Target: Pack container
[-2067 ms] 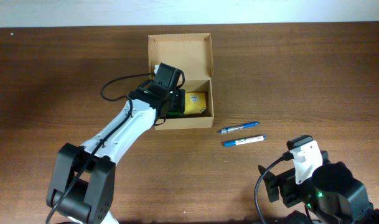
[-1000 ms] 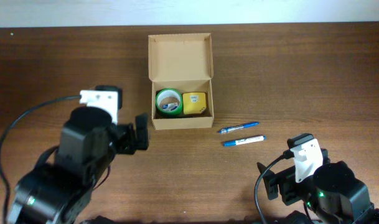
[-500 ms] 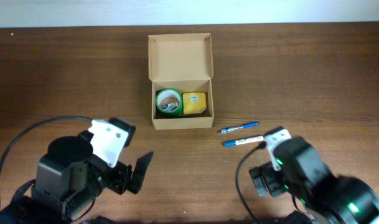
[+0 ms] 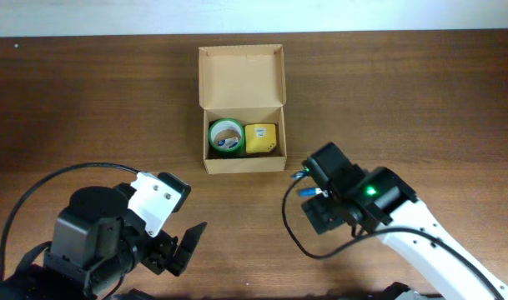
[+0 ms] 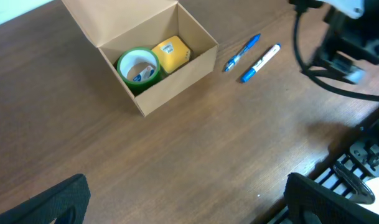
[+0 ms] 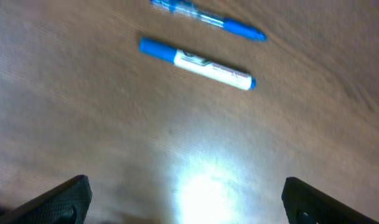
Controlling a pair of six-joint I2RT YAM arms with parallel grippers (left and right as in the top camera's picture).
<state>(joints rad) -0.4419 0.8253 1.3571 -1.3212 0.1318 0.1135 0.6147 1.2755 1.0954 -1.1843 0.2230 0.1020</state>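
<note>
The tan cardboard container (image 4: 241, 77) stands at the table's back centre with its flap lid open to the rear. A green tape roll (image 4: 225, 136) and a yellow item (image 4: 261, 139) lie inside; all three also show in the left wrist view: the container (image 5: 190, 51), the roll (image 5: 138, 67) and the yellow item (image 5: 172, 53). A blue pen (image 6: 208, 20) and a blue-capped white marker (image 6: 198, 64) lie on the table right of the box. My right gripper (image 6: 192, 202) is open and empty just short of them. My left gripper (image 5: 189, 208) is open and empty, far in front of the box.
In the overhead view my right arm (image 4: 362, 198) covers most of the pen (image 4: 302, 175) and marker. My left arm (image 4: 112, 237) sits at the front left with its cable looping out. A wall edge runs along the back of the brown wooden table (image 4: 420, 92).
My left arm has pulled back from the box to the front left, leaving the green tape roll inside. My right arm has swung forward and left over the pen and marker.
</note>
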